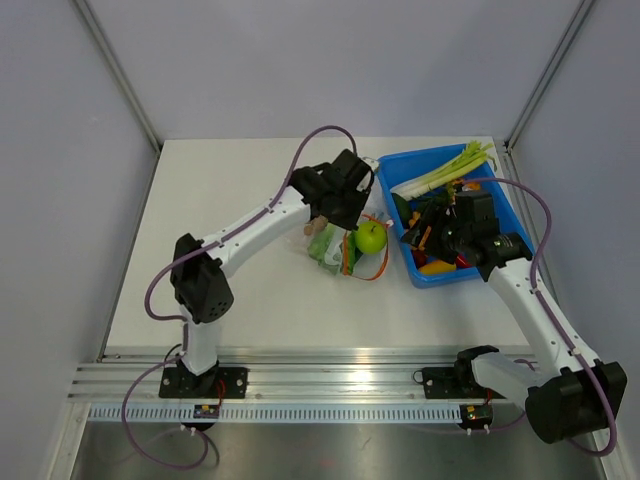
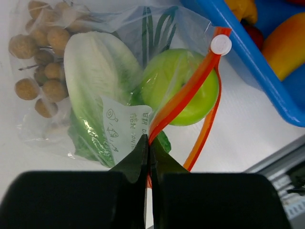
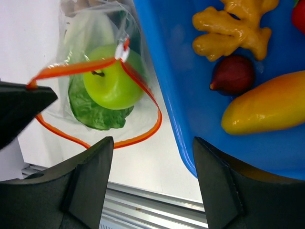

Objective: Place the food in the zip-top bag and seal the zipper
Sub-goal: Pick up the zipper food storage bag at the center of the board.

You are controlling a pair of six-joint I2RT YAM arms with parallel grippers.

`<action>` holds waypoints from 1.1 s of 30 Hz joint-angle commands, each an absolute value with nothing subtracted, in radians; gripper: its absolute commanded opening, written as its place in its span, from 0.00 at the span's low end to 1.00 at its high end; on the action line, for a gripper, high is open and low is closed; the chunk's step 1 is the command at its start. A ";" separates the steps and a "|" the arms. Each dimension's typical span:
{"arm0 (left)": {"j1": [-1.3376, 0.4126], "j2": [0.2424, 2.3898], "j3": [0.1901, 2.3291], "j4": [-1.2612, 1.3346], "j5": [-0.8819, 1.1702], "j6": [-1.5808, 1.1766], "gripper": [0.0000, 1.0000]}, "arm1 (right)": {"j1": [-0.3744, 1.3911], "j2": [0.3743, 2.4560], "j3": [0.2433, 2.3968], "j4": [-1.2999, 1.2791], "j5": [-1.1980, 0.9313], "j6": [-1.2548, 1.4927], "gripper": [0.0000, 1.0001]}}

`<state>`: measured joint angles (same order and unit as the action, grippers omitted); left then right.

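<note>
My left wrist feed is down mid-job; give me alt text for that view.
The left gripper, shut, pinches the orange-red zipper of the clear zip-top bag, which holds a green apple, cabbage and brown balls. The blue bin lies at upper right.

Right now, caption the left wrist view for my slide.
Left pincer pinches the orange zipper of the clear bag holding cabbage, green apple and brown balls, beside the blue bin.

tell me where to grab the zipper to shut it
I'd pinch the white slider at the end of the strip beside the bin, from above, fingers either side of it. It's the one solid knob on a floppy bag, and the left gripper pins the opposite end.
</note>
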<state>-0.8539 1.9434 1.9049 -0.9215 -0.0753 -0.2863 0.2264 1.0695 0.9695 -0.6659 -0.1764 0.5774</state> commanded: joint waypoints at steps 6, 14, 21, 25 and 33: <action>-0.723 1.812 1.875 -0.770 0.293 -0.431 0.00 | 0.229 1.091 0.959 -0.588 -0.261 0.572 0.75; -0.677 1.778 1.882 -0.733 0.383 -0.471 0.00 | 0.294 1.135 0.965 -0.542 -0.279 0.587 0.74; -0.644 1.747 1.885 -0.716 0.423 -0.495 0.00 | 0.321 1.173 0.985 -0.523 -0.245 0.604 0.73; -0.632 1.732 1.867 -0.700 0.449 -0.508 0.00 | 0.321 1.172 0.989 -0.522 -0.238 0.606 0.65; -0.620 1.709 1.836 -0.683 0.453 -0.520 0.00 | 0.328 1.193 1.026 -0.499 -0.247 0.618 0.00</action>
<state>-0.6285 1.7756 1.8442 -0.7532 0.4126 -0.5037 0.3161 1.1812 0.9630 -0.5426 -0.2531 0.6159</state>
